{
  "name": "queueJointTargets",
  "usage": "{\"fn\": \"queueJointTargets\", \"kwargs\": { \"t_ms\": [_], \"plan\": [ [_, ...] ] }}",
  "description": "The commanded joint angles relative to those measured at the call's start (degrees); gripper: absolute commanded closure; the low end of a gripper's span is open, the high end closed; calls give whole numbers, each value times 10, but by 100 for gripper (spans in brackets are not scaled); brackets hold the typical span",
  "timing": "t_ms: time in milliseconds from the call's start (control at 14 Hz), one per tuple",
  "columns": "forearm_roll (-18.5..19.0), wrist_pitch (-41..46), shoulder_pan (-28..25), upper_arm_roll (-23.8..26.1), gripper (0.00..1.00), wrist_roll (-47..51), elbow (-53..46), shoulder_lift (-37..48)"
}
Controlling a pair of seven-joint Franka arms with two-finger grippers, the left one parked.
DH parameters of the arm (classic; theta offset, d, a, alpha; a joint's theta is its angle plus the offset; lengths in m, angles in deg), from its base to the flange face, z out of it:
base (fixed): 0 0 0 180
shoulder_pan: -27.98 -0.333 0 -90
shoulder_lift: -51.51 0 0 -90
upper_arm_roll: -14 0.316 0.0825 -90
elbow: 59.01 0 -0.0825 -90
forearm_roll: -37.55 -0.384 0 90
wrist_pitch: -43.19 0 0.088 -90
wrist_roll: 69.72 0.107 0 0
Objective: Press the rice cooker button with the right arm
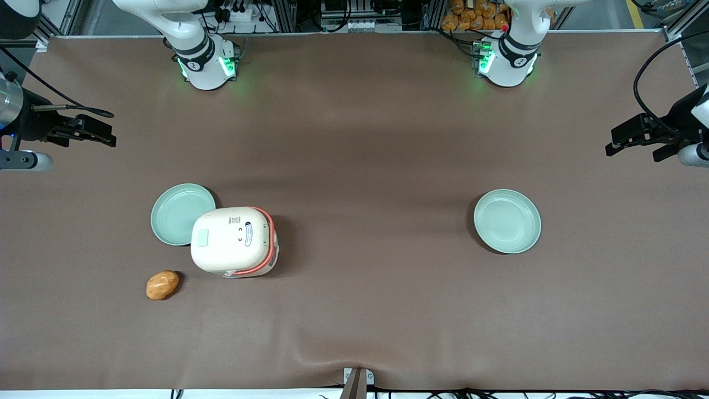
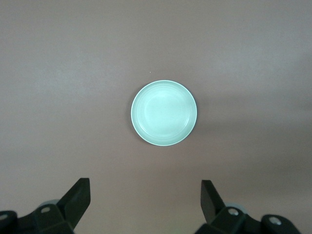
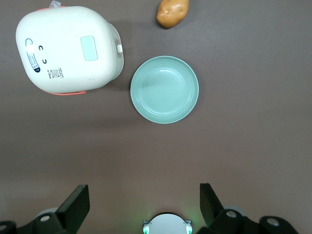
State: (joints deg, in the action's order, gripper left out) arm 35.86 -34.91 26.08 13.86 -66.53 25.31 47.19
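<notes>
The rice cooker (image 1: 232,241), with cream lid, coral-red band and pale body, stands on the brown table toward the working arm's end. The mint-green button (image 1: 200,238) is on the lid, at the edge nearest a pale green plate. The cooker (image 3: 68,48) and its button (image 3: 88,48) also show in the right wrist view. My right gripper (image 1: 111,128) hangs at the working arm's end of the table, farther from the front camera than the cooker and well apart from it. The gripper (image 3: 144,192) is open and empty, high above the table.
A pale green plate (image 1: 180,213) (image 3: 164,89) lies next to the cooker. A brown potato (image 1: 162,285) (image 3: 172,12) lies nearer the front camera than the plate. A second green plate (image 1: 507,221) (image 2: 164,113) lies toward the parked arm's end.
</notes>
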Motion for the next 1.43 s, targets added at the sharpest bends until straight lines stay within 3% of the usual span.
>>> {"fn": "queueJointTargets", "kwargs": {
  "t_ms": [0, 1357],
  "plan": [
    [-8, 3, 0, 0, 0, 11, -2, 6],
    [-3, 6, -6, -20, 0, -19, -4, 6]
  ]
}}
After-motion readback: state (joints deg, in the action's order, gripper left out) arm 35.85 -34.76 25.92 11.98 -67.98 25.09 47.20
